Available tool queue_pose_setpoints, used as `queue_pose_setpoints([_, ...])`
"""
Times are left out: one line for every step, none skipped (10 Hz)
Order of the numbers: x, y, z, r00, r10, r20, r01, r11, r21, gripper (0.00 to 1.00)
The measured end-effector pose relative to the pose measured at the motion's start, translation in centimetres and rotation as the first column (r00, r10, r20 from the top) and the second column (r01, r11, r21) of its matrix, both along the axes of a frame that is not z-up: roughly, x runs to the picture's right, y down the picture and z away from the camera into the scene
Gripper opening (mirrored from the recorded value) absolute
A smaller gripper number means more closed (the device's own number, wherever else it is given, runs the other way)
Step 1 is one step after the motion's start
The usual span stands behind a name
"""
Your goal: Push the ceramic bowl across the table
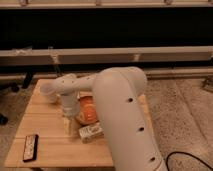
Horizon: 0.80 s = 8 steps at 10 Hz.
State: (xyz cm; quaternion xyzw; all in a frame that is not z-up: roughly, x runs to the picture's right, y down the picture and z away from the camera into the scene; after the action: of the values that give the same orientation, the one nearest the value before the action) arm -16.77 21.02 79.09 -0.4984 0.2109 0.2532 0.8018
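1. The robot's big white arm (pixel 125 115) rises from the lower right of the frame and bends leftward over the middle of the desk (pixel 50 145).
2. The end effector (pixel 69 119) hangs down at the end of the arm, left of centre in the frame, low over the desk top. Whether it is open or closed cannot be told from this view, nor whether it holds anything.
3. The ceramic bowl (pixel 86 111) sits on the desk just right of the end effector, near the centre of the frame. Its orange surface shows between the end effector and the thick part of the arm, which hides its right side. The end effector looks to be right against the bowl's left edge, though actual contact cannot be confirmed.
4. A white cup (pixel 50 93) stands on the desk to the upper left of the end effector, partly behind the arm's wrist.
5. A small pale carton (pixel 91 132) lies on the desk just below the bowl.
6. A dark remote-like device (pixel 31 147) lies near the desk's lower left corner, well apart from the bowl.
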Motion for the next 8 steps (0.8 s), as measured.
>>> queue_pose_setpoints([0.6, 0.1, -0.2, 1.0, 0.0, -0.002, 0.0, 1.0, 0.004, 0.65])
queue_pose_setpoints([1.6, 0.0, -0.2, 1.0, 0.0, 0.0, 0.0, 1.0, 0.008, 0.65])
queue_pose_setpoints([2.3, -0.5, 0.0, 1.0, 0.002, 0.0, -0.002, 0.9999, 0.013, 0.65])
queue_pose_setpoints([2.6, -0.6, 0.1, 1.0, -0.001, -0.001, 0.001, 0.9999, 0.016, 0.65])
queue_pose_setpoints([2.6, -0.3, -0.4, 1.0, -0.005, 0.004, 0.005, 0.9997, 0.023, 0.65])
queue_pose_setpoints([2.6, 0.0, -0.8, 1.0, -0.005, 0.005, 0.005, 0.9996, 0.029, 0.65])
queue_pose_setpoints([2.7, 0.3, -1.3, 1.0, -0.006, 0.006, 0.006, 0.9993, 0.036, 0.65])
queue_pose_setpoints([2.9, 0.3, -1.4, 1.0, -0.005, 0.008, 0.005, 0.9993, 0.037, 0.65])
